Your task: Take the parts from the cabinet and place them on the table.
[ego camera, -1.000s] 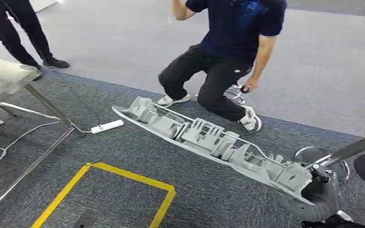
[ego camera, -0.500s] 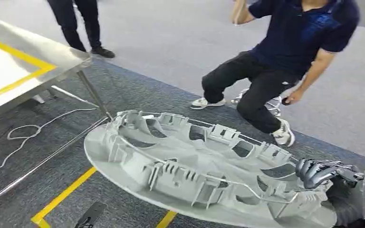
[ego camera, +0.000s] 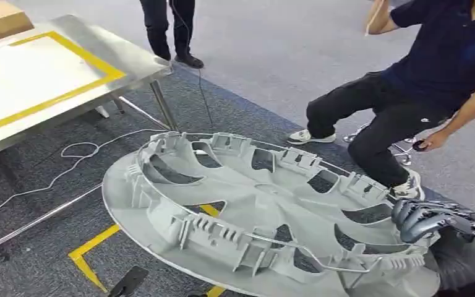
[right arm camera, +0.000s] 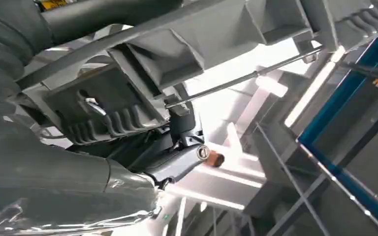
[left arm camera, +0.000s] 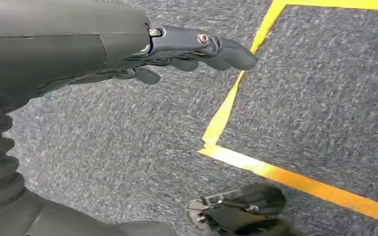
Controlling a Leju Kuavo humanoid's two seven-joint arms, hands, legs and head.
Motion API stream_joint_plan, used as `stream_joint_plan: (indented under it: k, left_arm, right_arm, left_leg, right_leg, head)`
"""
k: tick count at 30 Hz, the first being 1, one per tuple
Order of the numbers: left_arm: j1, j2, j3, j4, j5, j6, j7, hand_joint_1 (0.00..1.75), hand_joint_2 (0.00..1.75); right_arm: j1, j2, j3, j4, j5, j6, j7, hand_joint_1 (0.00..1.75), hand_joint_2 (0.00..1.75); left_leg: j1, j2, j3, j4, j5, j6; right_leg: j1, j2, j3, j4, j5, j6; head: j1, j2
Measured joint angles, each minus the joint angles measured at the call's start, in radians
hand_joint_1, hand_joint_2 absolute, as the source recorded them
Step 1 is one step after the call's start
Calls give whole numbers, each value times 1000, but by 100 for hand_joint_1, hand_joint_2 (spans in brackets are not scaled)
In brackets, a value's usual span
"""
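Part: a large grey round moulded part [ego camera: 247,210] filled the lower middle of the head view, tilted, ribbed inner face up, with a thin wire ring running round its rim. It was held in the air over the carpet, not on the table.

Right hand: at 4 o'clock in the head view, the right hand [ego camera: 430,219] had dark fingers curled over the part's rim, gripping it. The right wrist view showed what the head view hid: from beneath, the thumb [right arm camera: 179,160] pressed up against the part's ribbed underside [right arm camera: 187,54], with the wire rod crossing just beside it.

Left hand: the left wrist view showed the left hand [left arm camera: 187,49] hanging above grey carpet, fingers loosely extended and a little apart, holding and touching nothing.

Table: a steel table [ego camera: 133,59] with a yellow taped rectangle on its top stood at 10 o'clock, well apart from the part. A brown box [ego camera: 0,18] sat at its far corner at 11 o'clock.

Floor: yellow tape [ego camera: 93,247] marked the carpet at 7 o'clock, partly under the part; the left wrist view showed a corner of tape [left arm camera: 226,147] close up. A white cable [ego camera: 68,164] lay looped at 9 o'clock.

People: one person [ego camera: 420,86] in a dark blue shirt crouched at 2 o'clock, near the part's far edge. Another person's legs [ego camera: 170,28] in dark trousers stood at 11 o'clock, behind the table.
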State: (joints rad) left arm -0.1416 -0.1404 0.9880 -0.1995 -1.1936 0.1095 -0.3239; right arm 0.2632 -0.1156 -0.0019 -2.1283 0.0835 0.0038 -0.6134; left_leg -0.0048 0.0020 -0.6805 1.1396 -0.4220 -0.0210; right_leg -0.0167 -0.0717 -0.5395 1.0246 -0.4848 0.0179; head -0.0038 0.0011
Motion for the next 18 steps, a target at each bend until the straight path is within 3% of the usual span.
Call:
stream_joint_plan:
  k: [1, 2, 3, 6, 7, 8, 9, 11, 12, 13, 14, 15, 16, 17, 18]
  left_arm:
    - [-1, 0, -2, 0, 0, 0, -2, 0, 175]
    - [-5, -2, -2, 0, 0, 0, -3, 0, 175]
    - [-11, -2, -2, 0, 1, -1, -6, 0, 175]
    - [-10, -1, -3, 0, 3, -2, -6, 0, 175]
    - [-8, -2, -3, 0, 4, -2, -4, 0, 175]
    - [-11, -2, -2, 0, 8, -2, -2, 0, 175]
    - [-15, -3, -3, 0, 10, -2, -2, 0, 175]
    - [-17, -5, -3, 0, 10, -2, 0, 0, 175]
    - [-15, -5, -3, 0, 11, -2, 1, 0, 175]
    - [-14, -5, -2, 0, 11, -2, 1, 0, 175]
    - [-14, -5, -2, 0, 11, -2, 2, 0, 175]
    - [-14, -6, -3, 0, 11, -2, 3, 0, 175]
    - [-14, -6, -3, 0, 11, -2, 4, 0, 175]
    - [-14, -6, -2, 0, 11, -2, 6, 0, 175]
    - [-15, -5, -2, 0, 11, -1, 9, 0, 175]
  right_arm:
    - [0, -1, 2, -3, 1, -6, 0, 175, 175]
    - [0, -2, 3, -6, 1, -13, -1, 175, 175]
    - [1, -5, 5, -7, 1, -19, -2, 175, 175]
    - [-4, -10, 15, -7, 2, -32, -2, 175, 175]
    - [-9, -11, 18, -8, 2, -34, -2, 175, 175]
    - [-14, -12, 20, -8, 3, -36, -1, 175, 175]
    - [-16, -14, 20, -7, 2, -38, 0, 175, 175]
    - [-19, -15, 25, -5, 2, -40, 1, 175, 175]
    - [-19, -15, 26, -3, 2, -41, 2, 175, 175]
    - [-20, -16, 27, -2, 2, -43, 3, 175, 175]
    - [-20, -16, 28, -2, 2, -45, 4, 175, 175]
    - [-22, -16, 28, -2, 2, -47, 5, 175, 175]
    - [-24, -16, 29, -2, 2, -48, 6, 175, 175]
    - [-25, -17, 30, -2, 2, -50, 6, 175, 175]
    - [-24, -18, 31, -1, 1, -52, 6, 175, 175]
  left_leg:
    - [-3, 35, 42, -78, 33, 5]
    - [-14, 86, 64, -117, 26, 5]
    - [-14, 79, 64, -133, 17, 19]
    - [-15, 40, 60, -137, 17, 33]
    - [-6, 28, 65, -141, 20, 38]
    - [-3, 17, 66, -141, 20, 44]
    - [-2, 5, 66, -141, 21, 49]
    - [-2, -25, 66, -141, 20, 51]
    - [-3, -39, 67, -141, 20, 51]
    - [-3, -53, 67, -141, 20, 51]
    - [-2, -71, 69, -140, 20, 51]
    - [-1, -86, 72, -140, 20, 50]
    - [1, -101, 74, -140, 20, 46]
    - [-2, -112, 71, -139, 20, 39]
    - [-3, -124, 64, -132, 21, 35]
  right_leg:
    - [1, -11, 5, 0, -4, 4]
    - [9, -19, 6, 2, -10, 10]
    - [14, -30, 4, 4, -13, 14]
    - [16, -70, 19, -6, -21, 26]
    - [10, -43, 15, 2, -30, 34]
    - [9, 20, 0, 43, -53, 37]
    - [8, 53, -40, 119, -90, 39]
    - [8, 68, -132, 287, -151, 42]
    - [8, 69, -158, 320, -150, 41]
    - [8, 69, -161, 308, -127, 39]
    - [8, 71, -141, 248, -78, 37]
    - [7, 80, -102, 157, -24, 35]
    - [4, 107, -60, 62, 22, 35]
    - [-5, 169, -40, 19, 18, 35]
    - [-8, 172, -28, 5, 16, 34]
  head:
    - [-1, 0]
    - [0, 0]
    - [-2, 0]
    - [1, 0]
    - [2, 0]
    - [9, 0]
    - [13, 0]
    - [16, 0]
    - [17, 0]
    - [16, 0]
    - [17, 0]
    - [16, 0]
    - [17, 0]
    - [17, 0]
    - [14, 0]
